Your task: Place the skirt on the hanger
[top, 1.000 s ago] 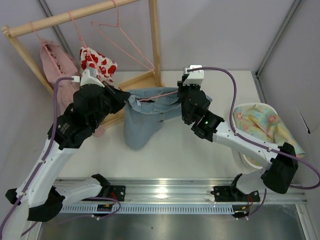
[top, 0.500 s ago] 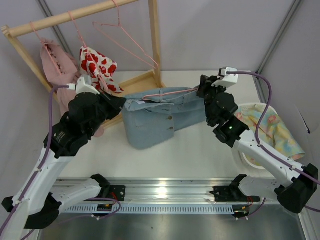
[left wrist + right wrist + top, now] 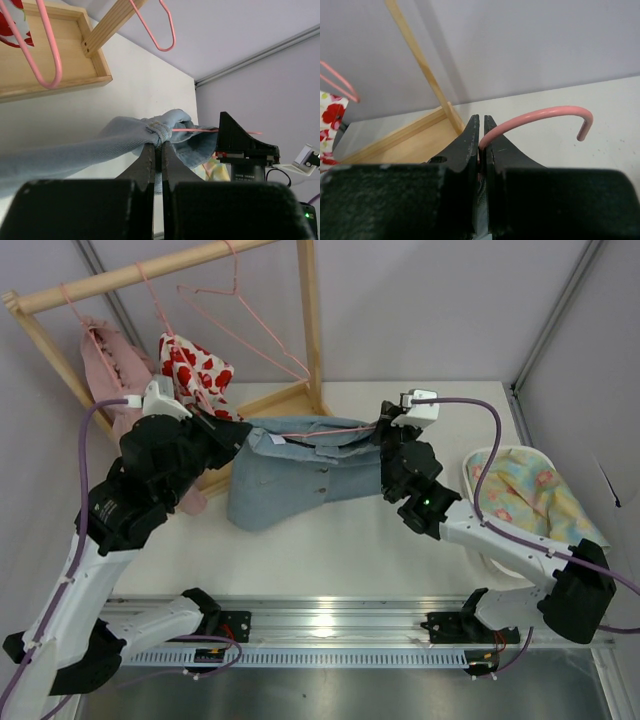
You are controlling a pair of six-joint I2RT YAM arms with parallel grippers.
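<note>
The denim skirt point(image 3: 290, 480) hangs lifted over the far middle of the desk, stretched between both arms, its hem drooping towards the desktop. The left gripper point(image 3: 157, 148) is pinched tight on a bunched fold of the waistband. The right gripper point(image 3: 481, 125) is clamped on the pink wire hanger point(image 3: 545, 111) just below its hook. Most of the hanger is buried in the denim; only the hook and a thin pink line along the waistband's top show. The wooden clothes rack point(image 3: 310, 320) stands at the far left corner. The wrist views are half blocked by their own black fingers.
</note>
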